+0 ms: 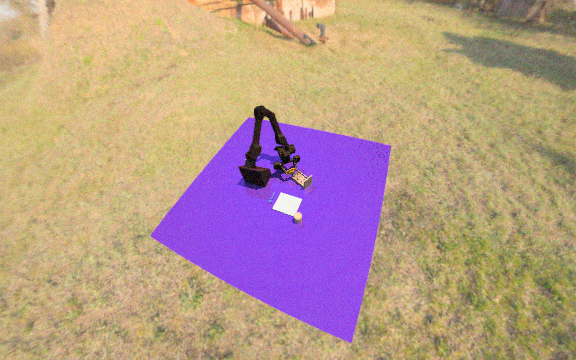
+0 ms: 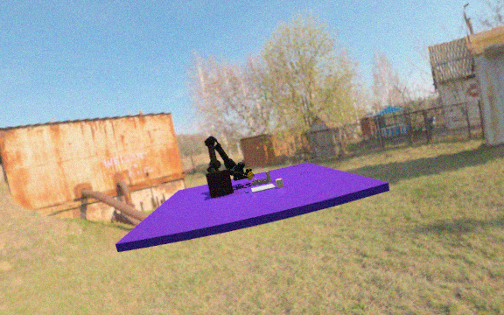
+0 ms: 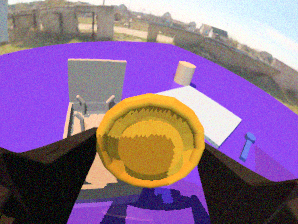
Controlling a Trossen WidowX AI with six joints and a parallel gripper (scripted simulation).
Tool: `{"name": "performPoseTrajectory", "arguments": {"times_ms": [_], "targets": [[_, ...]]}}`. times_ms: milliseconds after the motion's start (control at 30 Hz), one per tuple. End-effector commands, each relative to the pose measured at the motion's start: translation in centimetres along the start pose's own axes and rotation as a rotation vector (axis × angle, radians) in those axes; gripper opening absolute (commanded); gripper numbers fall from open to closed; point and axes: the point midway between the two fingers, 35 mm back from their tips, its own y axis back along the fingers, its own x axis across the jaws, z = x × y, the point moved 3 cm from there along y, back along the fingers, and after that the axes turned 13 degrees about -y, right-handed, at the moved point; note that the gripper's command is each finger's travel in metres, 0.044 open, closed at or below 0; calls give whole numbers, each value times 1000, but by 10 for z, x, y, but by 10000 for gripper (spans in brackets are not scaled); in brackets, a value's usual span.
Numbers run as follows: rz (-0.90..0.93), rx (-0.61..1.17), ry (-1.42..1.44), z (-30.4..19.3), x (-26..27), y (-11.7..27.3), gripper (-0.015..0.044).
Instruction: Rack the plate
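Observation:
The orange-yellow plate (image 1: 291, 171) (image 2: 250, 175) (image 3: 150, 145) is held by its rim between the two dark fingers of my gripper (image 1: 288, 167) (image 3: 149, 141). The fingers press on opposite sides of it, and its hollow face shows to the wrist camera. The dish rack (image 1: 307, 181) (image 2: 268, 177) (image 3: 97, 77) has a beige base, grey rails and a tall grey end panel. In the wrist view it stands beyond the plate and to its left. The plate hides part of the base and some rails. The plate is above table level, close to the rack's near end.
A white square board (image 1: 287, 204) (image 2: 262, 187) (image 3: 205, 112) lies beside the rack. A beige cylinder (image 1: 297, 217) (image 2: 279, 183) (image 3: 185, 73) stands near the board's far corner. A small blue object (image 1: 271, 197) (image 3: 247, 146) lies on the board's other side. All are on the purple table (image 1: 268, 260) (image 2: 252, 210).

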Motion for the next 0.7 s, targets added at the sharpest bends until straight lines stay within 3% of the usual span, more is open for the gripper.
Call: {"name": "performPoseTrajectory", "arguments": {"times_ms": [0,433,667], "targets": [[70,-26,6,-3,-2,5,0],[354,-83,7,-15,-4,31,0],[369,-85,5,-15,-4,33,0]]}}
